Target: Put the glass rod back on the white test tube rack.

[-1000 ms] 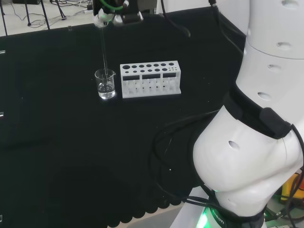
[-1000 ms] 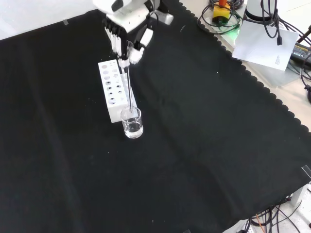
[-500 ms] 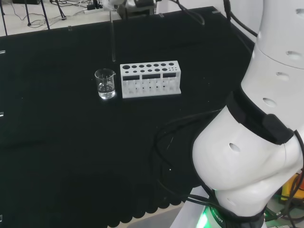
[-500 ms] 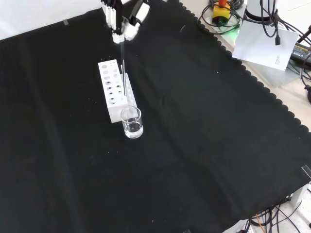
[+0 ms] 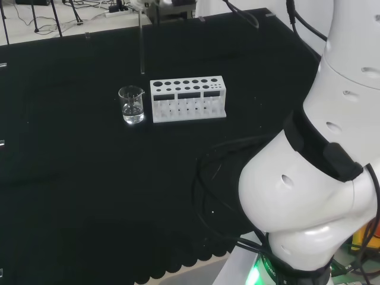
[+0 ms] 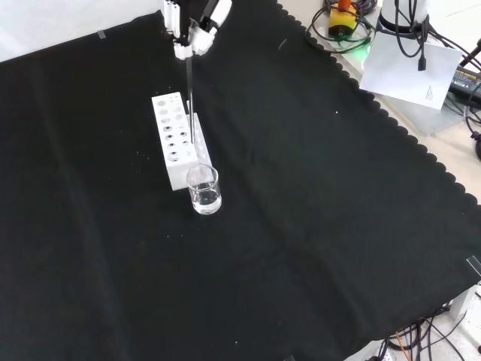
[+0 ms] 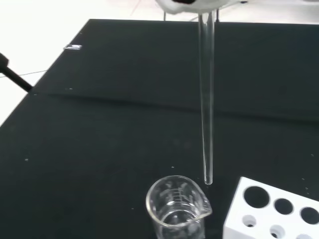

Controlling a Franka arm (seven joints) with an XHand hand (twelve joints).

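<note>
My hand (image 6: 192, 21) is high at the top of the front view, its fingers pinched on the upper end of the clear glass rod (image 6: 189, 98). The rod (image 7: 206, 99) hangs straight down in the air, its tip clear of the small glass beaker (image 7: 177, 209) and just above the gap between the beaker and the rack. The white test tube rack (image 5: 187, 98) with rows of round holes stands on the black cloth, the beaker (image 5: 131, 104) close at its left end in the head view. The rod (image 5: 141, 41) shows there above both.
The beaker (image 6: 204, 189) holds a little clear liquid. The arm's big white links (image 5: 314, 178) take up the right of the head view. Cables, papers and gear (image 6: 406, 45) lie beyond the cloth's scalloped edge at the front view's upper right.
The hand has risen and pulled the rod up out of the beaker, then shifted slightly toward the rack. Beaker and rack have not moved.
</note>
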